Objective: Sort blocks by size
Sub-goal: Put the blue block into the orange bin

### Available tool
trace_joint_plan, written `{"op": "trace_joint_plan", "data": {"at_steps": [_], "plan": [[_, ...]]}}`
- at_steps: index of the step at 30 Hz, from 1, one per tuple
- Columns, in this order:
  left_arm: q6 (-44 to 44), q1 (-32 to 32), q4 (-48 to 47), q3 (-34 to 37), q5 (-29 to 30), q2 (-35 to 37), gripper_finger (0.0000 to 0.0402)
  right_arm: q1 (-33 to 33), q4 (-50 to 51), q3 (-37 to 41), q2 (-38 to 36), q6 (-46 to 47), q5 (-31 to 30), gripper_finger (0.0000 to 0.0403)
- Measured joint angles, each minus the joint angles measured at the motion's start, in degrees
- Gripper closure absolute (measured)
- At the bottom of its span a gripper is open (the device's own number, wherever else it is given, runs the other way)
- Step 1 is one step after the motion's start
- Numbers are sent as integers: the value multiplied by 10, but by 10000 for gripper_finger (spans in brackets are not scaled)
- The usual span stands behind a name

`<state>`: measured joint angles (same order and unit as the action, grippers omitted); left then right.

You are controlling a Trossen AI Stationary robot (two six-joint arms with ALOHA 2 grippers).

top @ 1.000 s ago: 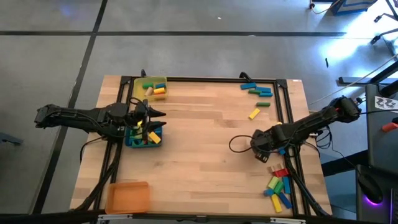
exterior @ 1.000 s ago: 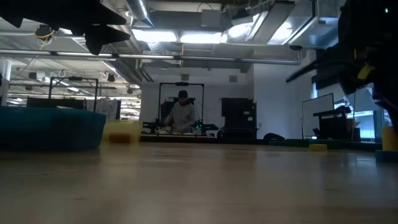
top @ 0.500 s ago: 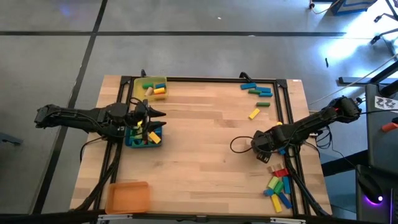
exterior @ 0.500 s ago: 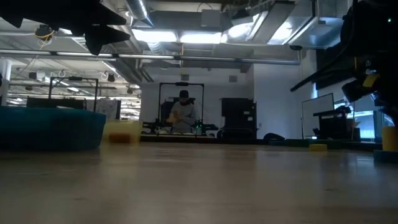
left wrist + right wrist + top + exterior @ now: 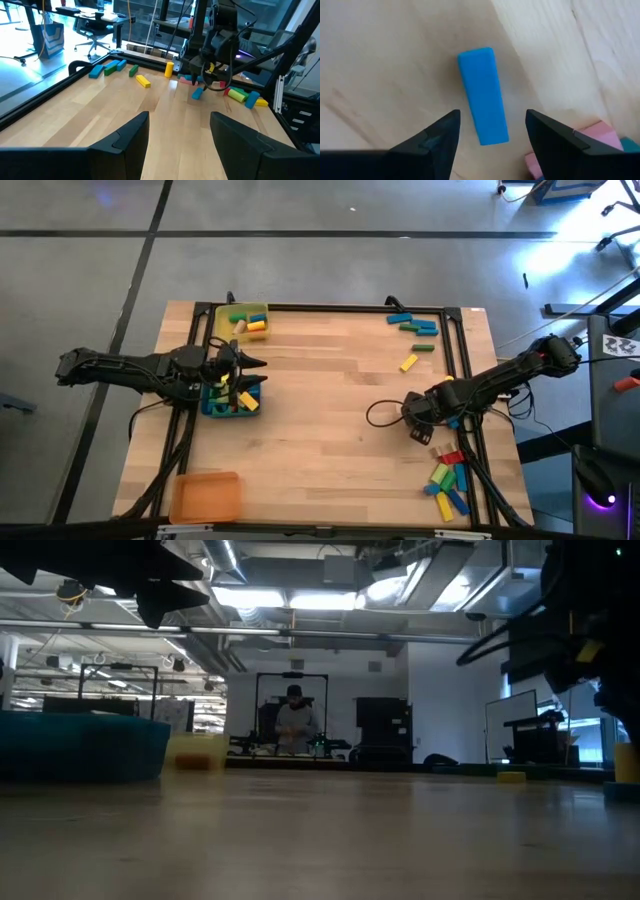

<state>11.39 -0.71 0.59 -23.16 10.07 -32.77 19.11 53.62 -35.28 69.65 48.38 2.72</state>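
A blue block [image 5: 483, 95] lies flat on the table by one long face; it also shows in the left wrist view [image 5: 197, 93]. My right gripper [image 5: 492, 116] hangs open straight above it, pointing down, one finger off each long side, touching nothing. In the high view this gripper [image 5: 420, 420] is near the table's right edge. Pink blocks [image 5: 600, 136] lie just beside the blue one. My left gripper [image 5: 248, 373] waits open and nearly level over the blue tray [image 5: 212, 406], which holds several blocks. More blocks lie far right [image 5: 415, 327] and near right [image 5: 447, 480].
A yellow tray [image 5: 222, 313] with several blocks stands at the far left, an orange tray [image 5: 205, 495] at the near left. One yellow block [image 5: 408, 363] lies alone right of centre. A black frame rail [image 5: 462, 350] runs along the right side. A person sits in the room behind.
My right gripper has rocked and rolled a little at the wrist above the blue block, without going anywhere. The blue block lies where it was.
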Motion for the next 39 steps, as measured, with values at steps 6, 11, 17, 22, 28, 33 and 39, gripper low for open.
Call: {"op": "trace_joint_plan", "data": {"at_steps": [6,11,17,22,28,33,39], "plan": [[1,0,0,0,0,0,206,0,-52,40,0,-4,6,176],[-1,0,0,0,0,0,206,0,-76,62,0,-2,4,191],[-10,0,0,0,0,0,206,0,-78,69,-1,-2,-3,282],[-32,0,1,0,0,0,206,0,-96,70,-1,0,-7,298],[-26,-1,2,0,0,-7,206,0,-161,41,0,-6,-40,298],[-25,-1,2,0,0,-44,206,0,-289,30,0,-49,-105,298],[-22,-11,60,0,-12,-120,206,0,-450,31,4,-125,-219,297]]}}
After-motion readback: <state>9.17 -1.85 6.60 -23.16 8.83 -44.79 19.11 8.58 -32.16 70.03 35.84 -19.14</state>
